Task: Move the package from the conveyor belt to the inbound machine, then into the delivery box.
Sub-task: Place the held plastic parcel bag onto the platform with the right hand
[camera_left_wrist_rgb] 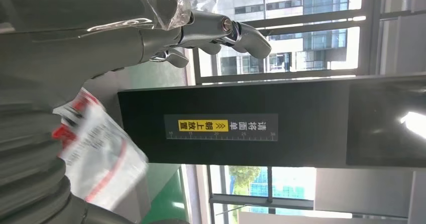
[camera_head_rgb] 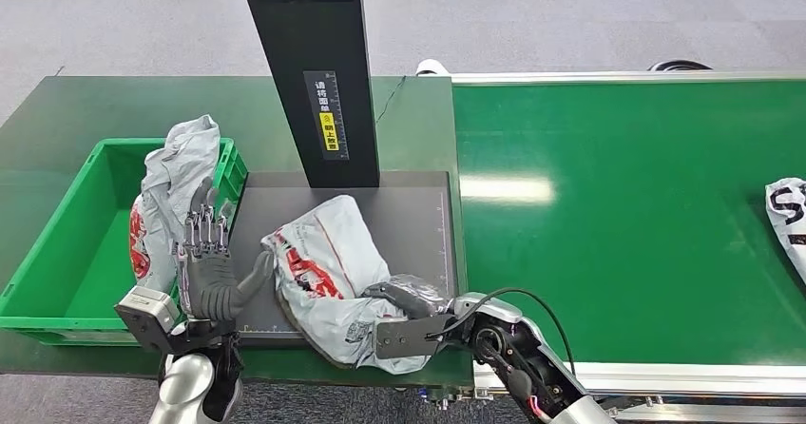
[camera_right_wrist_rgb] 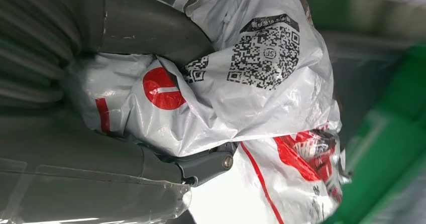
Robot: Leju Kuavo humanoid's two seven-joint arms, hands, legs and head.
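Conveyor belt (camera_head_rgb: pixel 627 215): fills the right half of the head view; a second grey bag (camera_head_rgb: pixel 789 220) lies at its right edge, well apart from both hands, so it is no risk for now.
Inbound machine (camera_head_rgb: pixel 418 229): dark scan platform at centre, its black column (camera_head_rgb: pixel 309 72) rising to the top edge. The column stands just behind the package; a high lift toward the left could brush the bag against it.
Delivery box (camera_head_rgb: pixel 57 253): green crate at lower left, with a filled bag (camera_head_rgb: pixel 171 201) already piled against its right wall (that pile leaves less room on the near side). A package dropped onto it could slide back over the rim.
Package (camera_head_rgb: pixel 328 272): grey poly mailer with red print, lying on the platform at lower centre and hanging over its front edge. It is soft and slack, so it may sag, fold or slip out during the carry.
Right hand (camera_head_rgb: pixel 404 300): clenched on the package's lower right end; the right wrist view shows film bunched between thumb and fingers. Holding only one end, the film may pull free.
Left hand (camera_head_rgb: pixel 204 267): fingers spread, grasping nothing, its thumb close to the package's left edge (contact cannot be told). It stands between package and crate and could block the transfer.
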